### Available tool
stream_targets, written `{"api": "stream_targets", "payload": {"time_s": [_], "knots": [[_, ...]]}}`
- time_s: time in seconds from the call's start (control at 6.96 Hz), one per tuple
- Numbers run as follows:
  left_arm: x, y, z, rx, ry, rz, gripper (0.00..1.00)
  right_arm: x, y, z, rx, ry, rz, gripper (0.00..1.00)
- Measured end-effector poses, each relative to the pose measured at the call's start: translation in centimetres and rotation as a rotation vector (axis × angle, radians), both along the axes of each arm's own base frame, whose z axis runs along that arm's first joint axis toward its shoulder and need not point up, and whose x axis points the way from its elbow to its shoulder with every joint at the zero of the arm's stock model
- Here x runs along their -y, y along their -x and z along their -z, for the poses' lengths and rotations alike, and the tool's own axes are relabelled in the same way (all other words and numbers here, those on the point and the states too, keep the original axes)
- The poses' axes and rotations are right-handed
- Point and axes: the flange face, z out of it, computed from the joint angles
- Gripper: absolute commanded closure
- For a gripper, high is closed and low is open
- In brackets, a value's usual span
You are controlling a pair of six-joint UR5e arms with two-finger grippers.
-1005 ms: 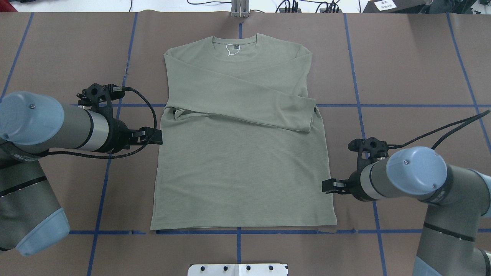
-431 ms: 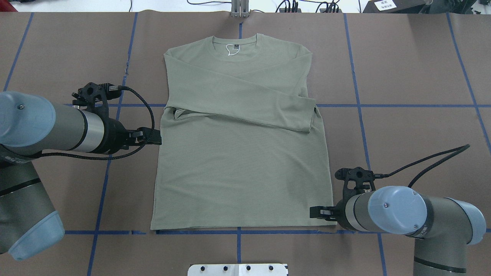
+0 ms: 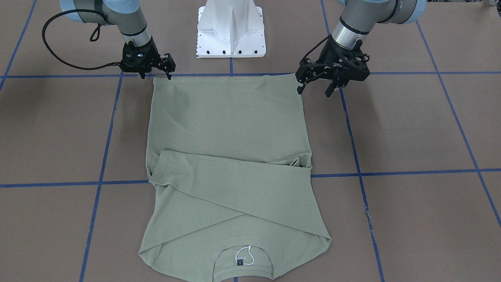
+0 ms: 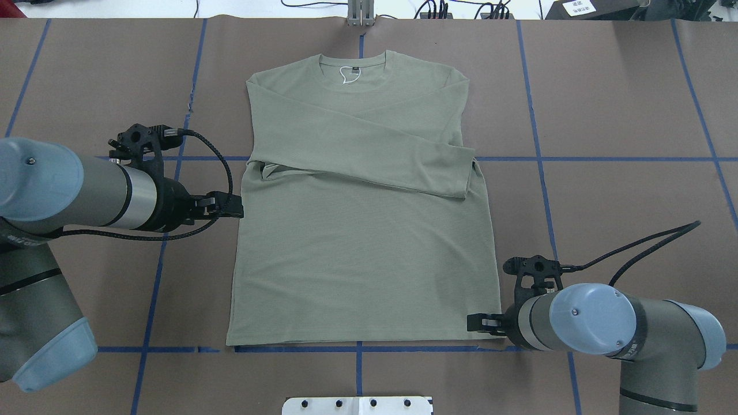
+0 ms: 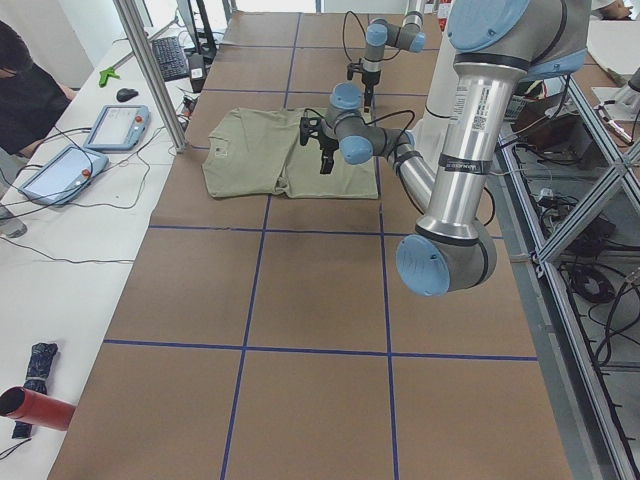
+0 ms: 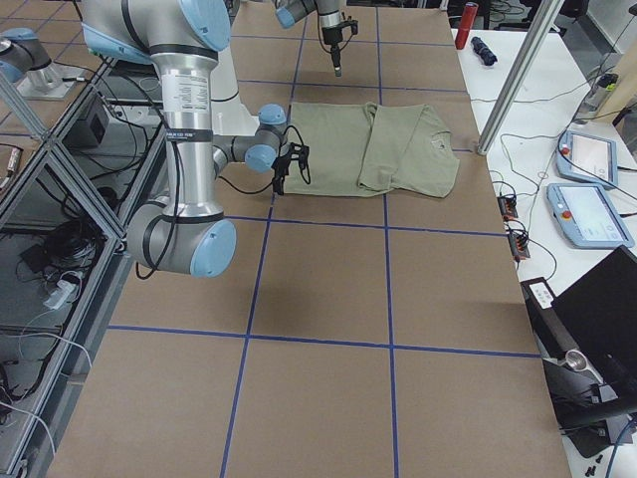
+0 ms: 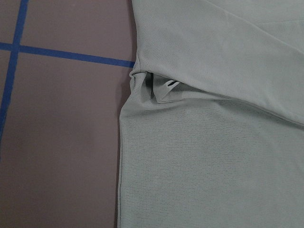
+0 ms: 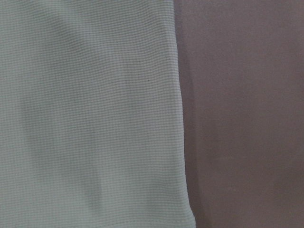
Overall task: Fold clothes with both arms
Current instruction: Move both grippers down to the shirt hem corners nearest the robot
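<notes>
Right gripper [image 3: 155,74] at the hem corner, nothing gripped yet.

The shirt [image 4: 363,259] lies flat on the table [image 4: 605,115], sleeves crossed, collar far from the robot. In the last second my right gripper has slid down the side seam to the near hem corner, spread and empty — lining up a bottom fold, I judge. The left gripper [image 3: 314,91], also spread, hangs mid-seam. Neither wrist view shows fingertips — I can't tell contact.
</notes>
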Motion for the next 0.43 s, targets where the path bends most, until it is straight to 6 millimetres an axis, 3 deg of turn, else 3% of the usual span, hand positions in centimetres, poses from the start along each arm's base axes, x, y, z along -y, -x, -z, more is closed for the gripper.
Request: {"api": "stream_targets", "payload": {"time_s": [0.29, 0.43], "knots": [[-0.01, 0.0, 0.1, -0.003, 0.004, 0.003, 0.01, 0.04, 0.5, -0.75, -0.015, 0.005, 0.003, 0.01], [-0.02, 0.02, 0.15, -0.004, 0.004, 0.003, 0.01, 0.04, 0.73, -0.79, -0.016, 0.006, 0.004, 0.06]]}}
